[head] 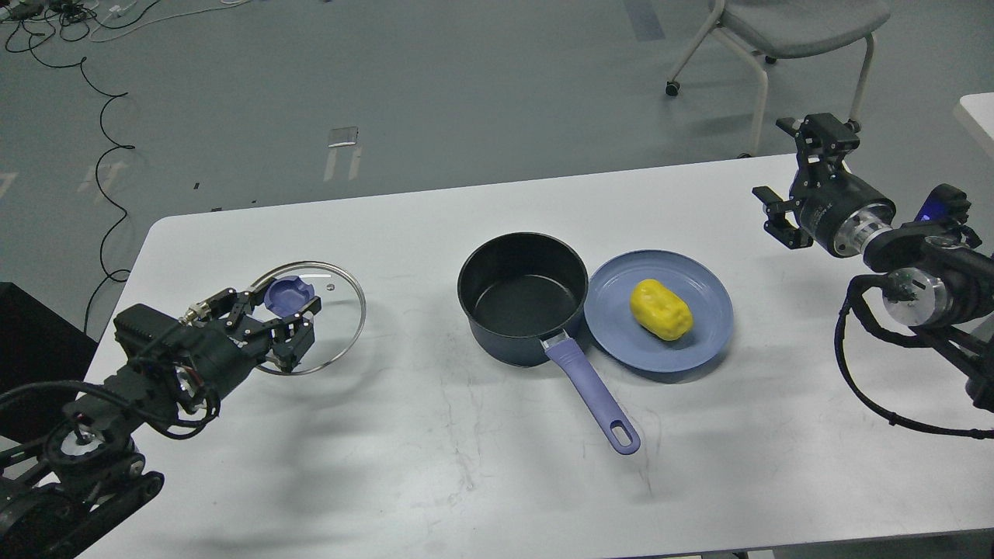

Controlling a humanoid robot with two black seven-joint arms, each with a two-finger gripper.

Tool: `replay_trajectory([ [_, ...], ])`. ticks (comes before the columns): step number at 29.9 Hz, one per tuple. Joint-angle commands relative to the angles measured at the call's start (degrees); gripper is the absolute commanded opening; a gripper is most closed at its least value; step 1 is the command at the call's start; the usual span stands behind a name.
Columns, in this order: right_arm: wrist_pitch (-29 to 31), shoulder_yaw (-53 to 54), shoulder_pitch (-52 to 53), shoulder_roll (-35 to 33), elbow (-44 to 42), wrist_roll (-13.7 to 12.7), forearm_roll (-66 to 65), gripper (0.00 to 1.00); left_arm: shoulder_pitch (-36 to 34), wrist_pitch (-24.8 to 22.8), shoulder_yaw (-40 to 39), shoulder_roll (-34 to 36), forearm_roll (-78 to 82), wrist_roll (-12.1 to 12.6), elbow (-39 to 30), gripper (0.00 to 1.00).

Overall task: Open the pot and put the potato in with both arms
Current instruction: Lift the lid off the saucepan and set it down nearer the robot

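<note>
Pot (522, 299) uncovered, touching plate (703, 326) rim

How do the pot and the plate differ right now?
The pot is dark navy with a black inside and deep walls; the plate is light blue and flat. The pot is empty, its lid held up off to the left by the left gripper; the plate holds the potato. The pot has a long handle; the plate has none. Both are round and sit side by side on the table.

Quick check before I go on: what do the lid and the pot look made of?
The lid looks like clear glass with a metal rim: the table shows through it. The pot looks like dark coated metal, matte black inside; its handle looks like plastic.
</note>
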Motion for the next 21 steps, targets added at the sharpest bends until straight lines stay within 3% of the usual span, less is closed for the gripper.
replay_trajectory([
  [1,-0.09,-0.10,0.00,0.01,0.04,0.00,0.00,1.00,0.64,0.05,0.00,-2.84,-0.15,0.01,0.44,0.49],
  [8,-0.18,-0.19,-0.09,-0.07,0.13,0.00,0.00,1.00,0.73,-0.13,0.09,-6.71,-0.33,0.19,2.01,0.49],
  [21,-0.62,-0.19,0.00,-0.07,0.30,0.00,0.00,1.00,2.23,-0.04,0.09,-7.41,-1.30,-0.08,5.01,0.51],
])
